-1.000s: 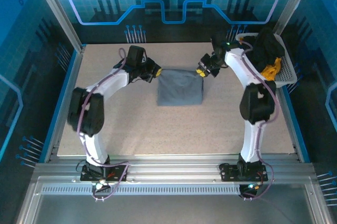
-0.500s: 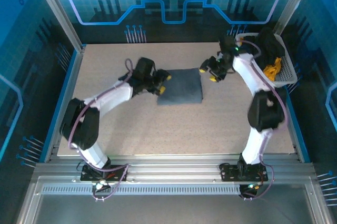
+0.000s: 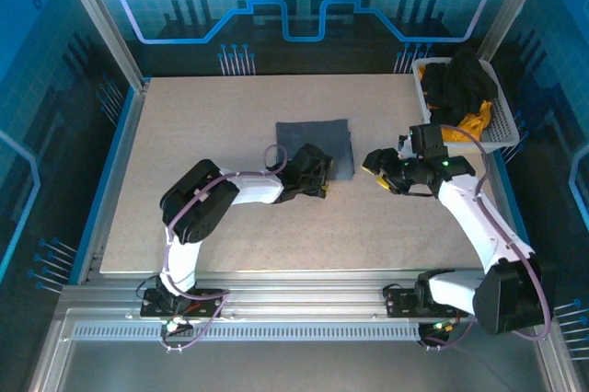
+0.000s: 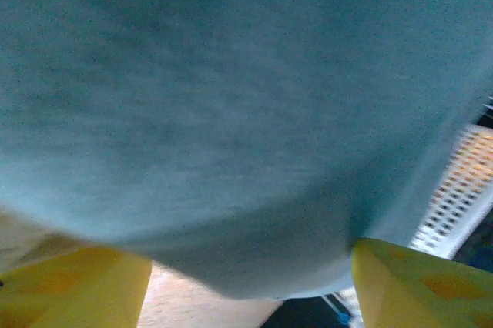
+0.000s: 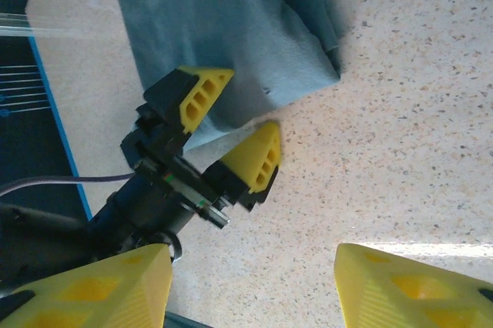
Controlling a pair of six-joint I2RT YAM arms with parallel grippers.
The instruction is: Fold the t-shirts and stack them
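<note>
A folded slate-grey t-shirt (image 3: 317, 142) lies flat on the table's middle. My left gripper (image 3: 320, 180) sits low at its near edge, open. In the left wrist view the grey cloth (image 4: 231, 112) is very close, with its edge between my yellow fingers (image 4: 77, 286). The right wrist view looks at the shirt (image 5: 231, 28) and the left gripper (image 5: 231, 124), one finger over the cloth and one beside it on the table. My right gripper (image 3: 379, 171) hovers open over bare table right of the shirt, with nothing between its fingers (image 5: 92, 286).
A white slatted basket (image 3: 504, 130) stands at the far right corner, holding a black t-shirt (image 3: 460, 84) and an orange-yellow one (image 3: 474, 121). A blue rail (image 5: 54, 105) borders the speckled tabletop (image 3: 230, 245), which is bare toward the front.
My left arm swung from the shirt's left side round to its near edge. My right arm pulled back from the shirt's far right corner toward me. The shirt stays folded.
</note>
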